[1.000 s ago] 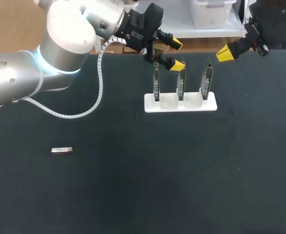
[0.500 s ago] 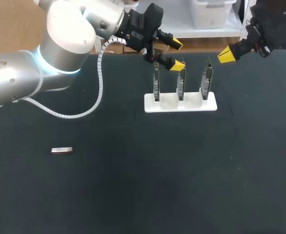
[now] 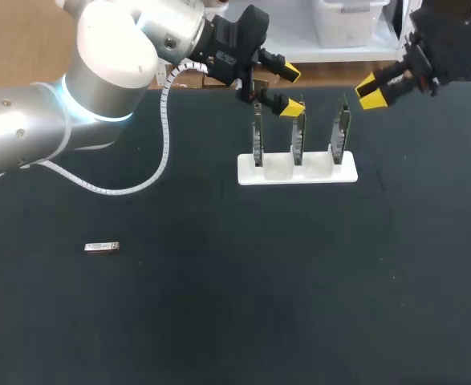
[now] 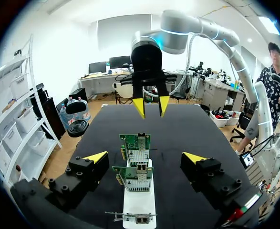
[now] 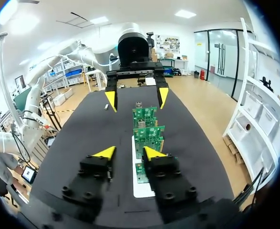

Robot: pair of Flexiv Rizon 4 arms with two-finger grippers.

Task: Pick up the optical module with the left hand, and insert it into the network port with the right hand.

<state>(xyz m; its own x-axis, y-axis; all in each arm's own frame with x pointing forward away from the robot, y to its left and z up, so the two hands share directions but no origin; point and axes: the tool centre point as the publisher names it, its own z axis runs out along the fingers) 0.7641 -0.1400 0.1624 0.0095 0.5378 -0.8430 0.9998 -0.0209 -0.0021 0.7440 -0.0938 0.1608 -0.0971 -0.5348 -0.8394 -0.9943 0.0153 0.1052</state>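
Right tool (image 3: 371, 90) is the only thing that has shifted in the last second. Earlier the head view showed a single yellow tip at the far right of the surface (image 3: 315, 289). Now both tips show, one just above the other, so either the wrist has turned a little or the fingers have parted; I cannot tell which. It hangs released, with nothing between its fingers, just beyond the right end of the white holder (image 3: 269, 172) and near the rightmost of the three upright circuit cards (image 3: 298, 138). The left tool (image 3: 290, 90) has not budged. It hovers over the left and middle cards, spread wide and empty, and its wrist view looks straight down the row at the metal network port (image 4: 138, 172) on the left card. The optical module (image 3: 101, 247) lies flat on the surface in the same spot as before, well apart from both tools and from the holder. As I read it, the task proper has not started, since the module is untouched. The pickup falls to the left arm, which sits on the module's side of the surface. The right arm's small adjustment looks like settling near the ports to wait for a handover.
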